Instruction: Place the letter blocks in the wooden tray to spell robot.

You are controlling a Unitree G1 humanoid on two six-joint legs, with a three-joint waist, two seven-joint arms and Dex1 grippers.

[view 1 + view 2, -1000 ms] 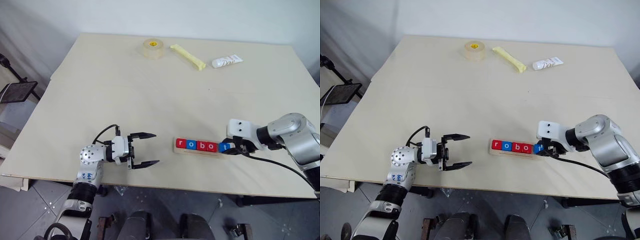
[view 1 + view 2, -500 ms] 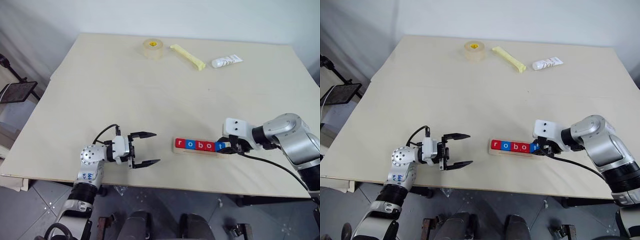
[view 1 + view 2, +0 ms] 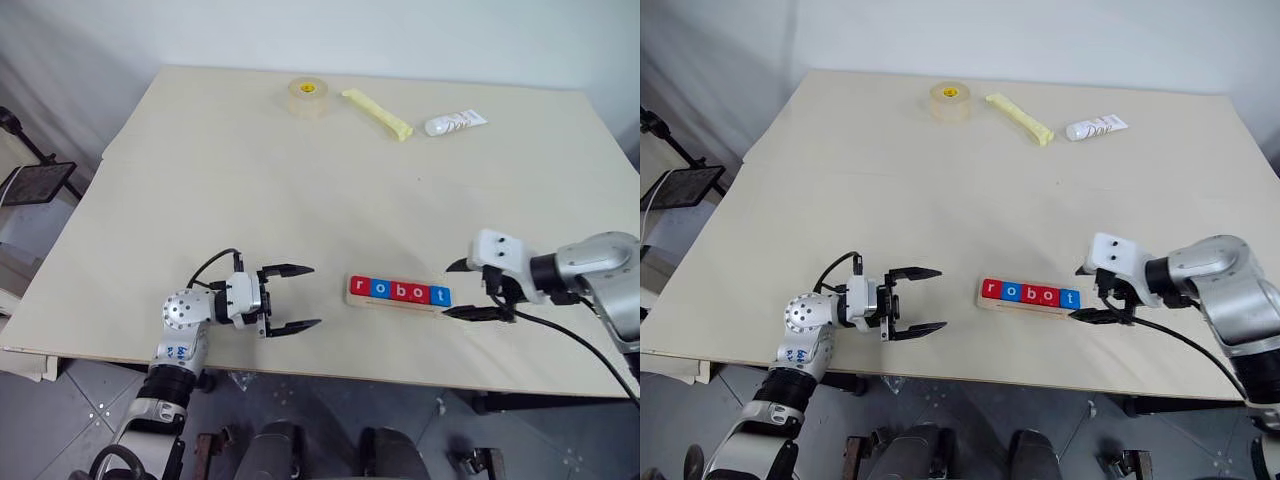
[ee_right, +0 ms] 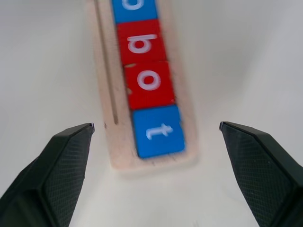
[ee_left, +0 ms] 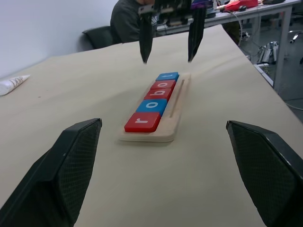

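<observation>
Letter blocks (image 3: 399, 291) spell "robot" in the wooden tray (image 3: 356, 302), lower centre; nothing left. Both hands, left hand (image 3: 291, 298) and right hand (image 3: 470, 290), gape wide, empty.

Each arm was silver-grey metal with rounded joints and white wrist housings. Black cables looped beside the wrists. The left gripper (image 3: 292, 298) and right gripper (image 3: 474, 290) each bore two black, textured, tapering fingers.

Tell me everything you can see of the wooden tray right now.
The wooden tray is a long, narrow strip of light wood with rounded ends, lying flat near the table's front edge, between the two grippers. A thin groove runs along one long side. Five letter blocks fill it end to end, red r, blue o, red b, red o, blue t, spelling robot. Neither gripper touches it; the open right gripper hangs just off its t end.
</observation>
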